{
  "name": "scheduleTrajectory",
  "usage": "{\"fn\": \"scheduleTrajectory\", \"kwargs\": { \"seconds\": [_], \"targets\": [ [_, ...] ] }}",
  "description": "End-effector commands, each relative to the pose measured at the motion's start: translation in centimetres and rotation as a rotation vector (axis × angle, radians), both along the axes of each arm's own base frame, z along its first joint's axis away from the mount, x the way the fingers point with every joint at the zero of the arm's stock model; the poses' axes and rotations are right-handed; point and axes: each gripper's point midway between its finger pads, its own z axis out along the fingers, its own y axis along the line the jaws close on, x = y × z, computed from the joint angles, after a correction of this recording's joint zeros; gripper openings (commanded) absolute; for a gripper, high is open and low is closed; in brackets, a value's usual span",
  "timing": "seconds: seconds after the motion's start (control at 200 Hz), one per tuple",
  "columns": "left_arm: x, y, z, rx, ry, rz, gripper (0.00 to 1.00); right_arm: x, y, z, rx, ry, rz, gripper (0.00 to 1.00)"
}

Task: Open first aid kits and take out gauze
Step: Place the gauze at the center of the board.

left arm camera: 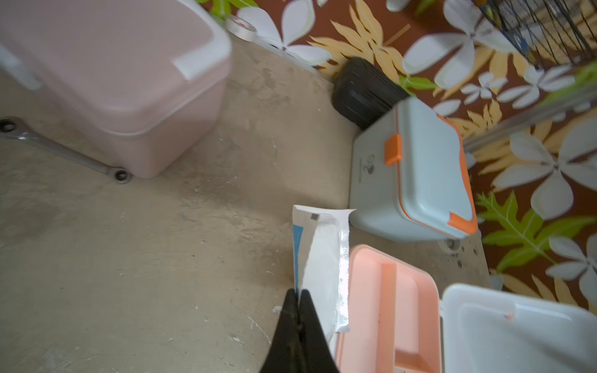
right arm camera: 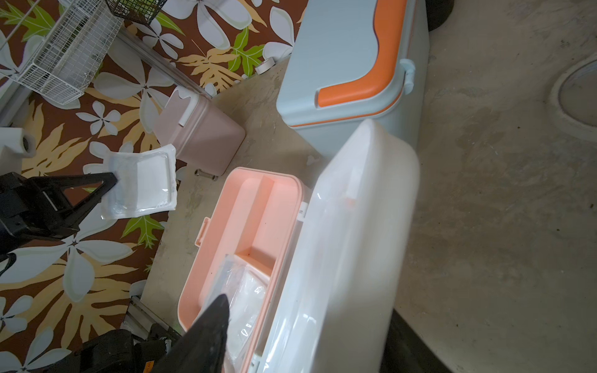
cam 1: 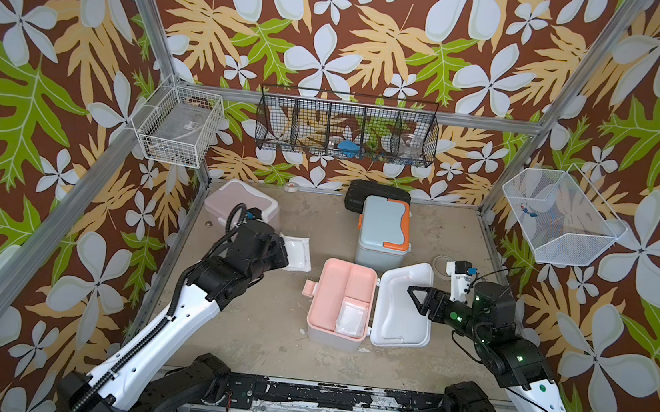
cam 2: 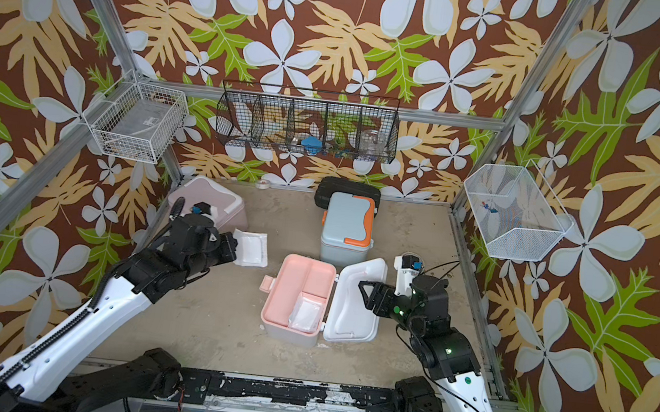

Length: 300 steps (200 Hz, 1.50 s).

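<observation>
While the boxy white plastic first aid kit with a peach inner tray [cam 1: 318, 297] stands open at the near middle of the bare beige tabletop [cam 1: 256, 333], its white lid [cam 1: 403, 331] swung out to the right, one flat white gauze pad in a clear plastic packet [cam 1: 351, 321] lies in the tray's near compartment. The right gripper [cam 1: 419, 299] hovers over that lid, its jaws parted. Beyond, to the left, the left gripper [left arm camera: 298, 294] pinches the edge of a second packeted gauze pad [left arm camera: 323, 258], holding it clear of the table. Farther back, the light blue lidded kit with orange trim [cam 1: 384, 229] stands closed, the dusty pink kit with white trim [cam 1: 229, 196] sits shut at far left, and a flat black ribbed case [cam 1: 371, 190] lies just behind the blue one.
</observation>
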Motion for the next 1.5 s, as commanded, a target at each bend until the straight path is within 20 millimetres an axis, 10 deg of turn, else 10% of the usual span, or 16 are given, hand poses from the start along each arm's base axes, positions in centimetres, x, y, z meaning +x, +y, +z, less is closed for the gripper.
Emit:
{"fn": "scheduleTrajectory", "kwargs": {
  "seconds": [0.0,0.32,0.731,1.291,1.496],
  "targets": [
    [0.6,3.6,-0.3,-0.082,-0.031,0.105,0.0,0.2,0.3,0.3,0.003,-0.021,0.017,0.69],
    [2.7,14.3,-4.0,-0.176,-0.053,0.544,0.0,0.1,0.5,0.3,0.006,-0.014,0.03,0.71],
    [0.9,24.0,-8.6,-0.133,-0.008,0.974,0.0,-0.1,0.8,0.2,0.008,-0.01,0.05,0.73],
    [1.6,27.8,-15.4,-0.073,0.135,1.097,0.0,0.2,1.1,-0.1,0.005,0.003,0.068,0.73],
    [1.5,26.6,-14.4,-0.098,0.117,1.028,0.41,0.3,1.1,0.1,0.0,0.001,0.069,0.73]
  ]
}}
